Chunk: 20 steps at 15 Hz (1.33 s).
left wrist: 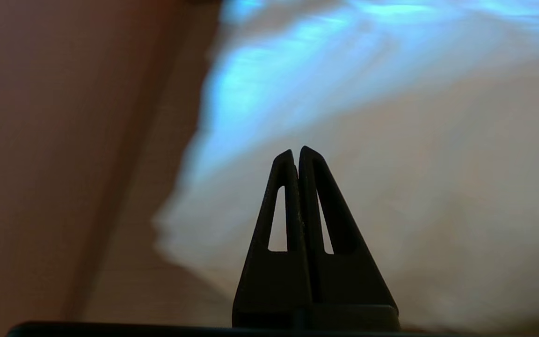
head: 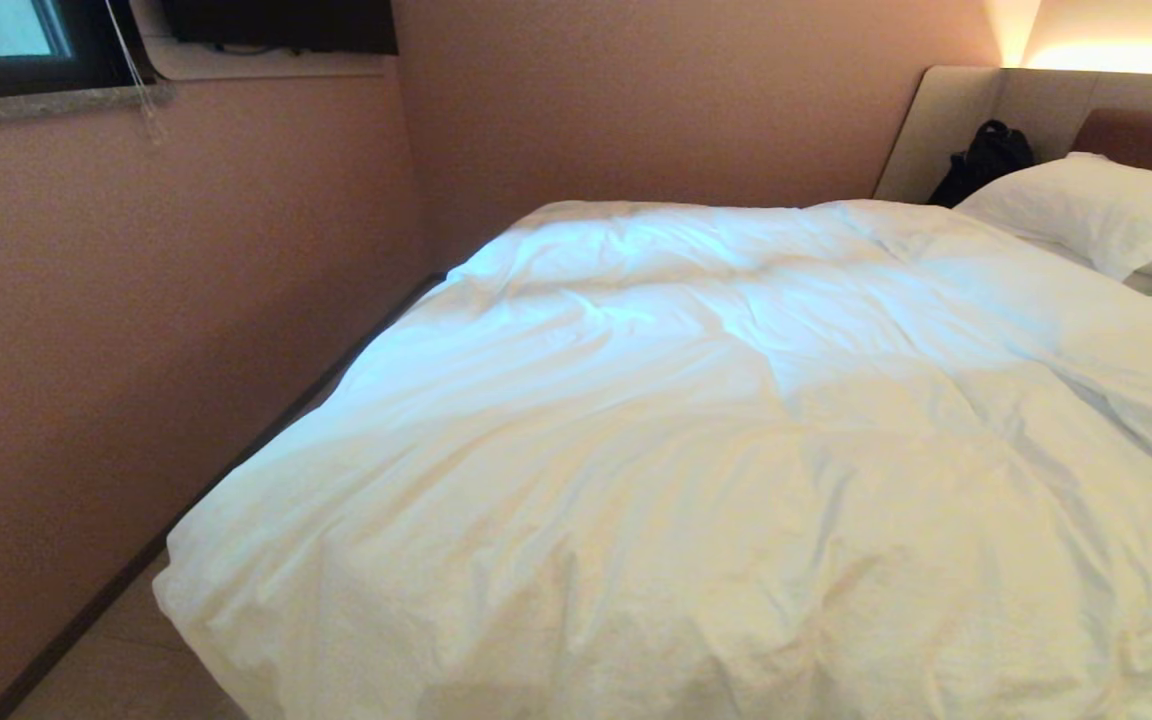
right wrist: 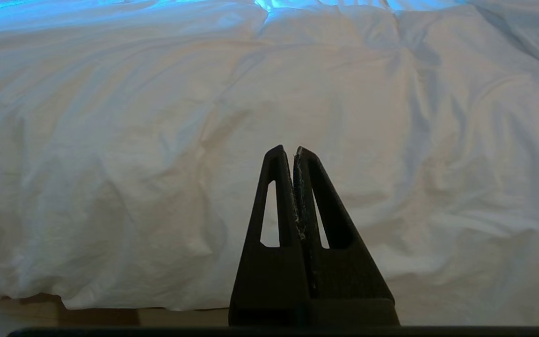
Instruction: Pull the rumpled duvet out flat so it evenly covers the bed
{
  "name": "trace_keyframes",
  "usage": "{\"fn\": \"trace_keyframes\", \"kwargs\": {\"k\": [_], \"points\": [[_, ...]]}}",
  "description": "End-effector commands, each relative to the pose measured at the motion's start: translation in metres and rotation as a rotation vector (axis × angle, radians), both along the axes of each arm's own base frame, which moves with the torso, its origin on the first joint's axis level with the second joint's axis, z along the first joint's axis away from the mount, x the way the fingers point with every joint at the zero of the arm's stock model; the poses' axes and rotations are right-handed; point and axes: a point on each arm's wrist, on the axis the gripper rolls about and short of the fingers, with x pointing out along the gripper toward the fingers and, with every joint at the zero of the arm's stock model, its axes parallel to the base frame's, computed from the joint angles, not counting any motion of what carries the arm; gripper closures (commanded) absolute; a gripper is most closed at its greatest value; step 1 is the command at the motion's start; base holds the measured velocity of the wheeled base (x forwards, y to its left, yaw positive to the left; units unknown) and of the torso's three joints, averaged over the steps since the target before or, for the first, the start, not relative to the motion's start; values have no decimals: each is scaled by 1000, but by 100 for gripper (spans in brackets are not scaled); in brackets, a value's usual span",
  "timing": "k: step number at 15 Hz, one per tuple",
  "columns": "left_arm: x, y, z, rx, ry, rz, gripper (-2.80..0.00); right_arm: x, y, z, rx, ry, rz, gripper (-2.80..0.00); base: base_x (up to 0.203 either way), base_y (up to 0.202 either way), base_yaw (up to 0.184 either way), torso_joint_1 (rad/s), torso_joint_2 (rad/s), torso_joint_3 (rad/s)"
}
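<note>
In the left wrist view the left gripper [left wrist: 296,152], two black, tapered plastic fingers with slotted cut-outs, has its jaws pressed together with nothing between them. It rises from the lower centre of the frame in front of a blurred corner of the duvet [left wrist: 391,164], a thick, puffy white quilt in a wrinkled cotton cover; whether the tips touch the cloth cannot be told. To the left of that corner run a pale strip of floor [left wrist: 134,262] and the matte pinkish-brown wall [left wrist: 40,140].

In the right wrist view the right gripper [right wrist: 288,150], of the same black slotted shape, also stands with jaws together and empty, at the lower centre of the frame, facing the duvet's near side. The cloth there is creased in soft folds, and its hem hangs along the bottom of the frame over a dark gap and a strip of light floor.

In the head view neither arm shows. The duvet fills the centre and lower right, spread over the wide, low bed [head: 976,130] with shallow ridges, its lower-left corner drooping over the edge. At the upper right lie plump white rectangular pillows [head: 1086,205] against the padded beige-and-brown headboard, with a black bag [head: 986,160] beside them. A dark-framed window [head: 6,40] sits at the upper left.
</note>
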Motion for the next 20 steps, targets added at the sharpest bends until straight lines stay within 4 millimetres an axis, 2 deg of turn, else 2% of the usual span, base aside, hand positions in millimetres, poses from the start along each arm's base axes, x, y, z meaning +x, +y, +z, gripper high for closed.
{"fn": "trace_keyframes", "kwargs": {"k": [1,5,11,13,16,18,20], "points": [[7,5,-16,123,-85,117,0,0,0,0,0,0,1,0,0,0,0,0,0,0],[9,6,-61,462,-67,131,0,0,0,0,0,0,1,0,0,0,0,0,0,0],[5,5,-102,642,-75,81,0,0,0,0,0,-1,1,0,0,0,0,0,0,0],[3,4,-108,666,-111,56,0,0,0,0,0,-1,1,0,0,0,0,0,0,0],[-1,4,-116,569,-93,71,0,0,0,0,0,0,1,0,0,0,0,0,0,0],[-3,5,-121,410,-70,100,0,0,0,0,0,-1,1,0,0,0,0,0,0,0],[-6,5,-131,135,-1,137,0,0,0,0,0,0,1,0,0,0,0,0,0,0]]}}
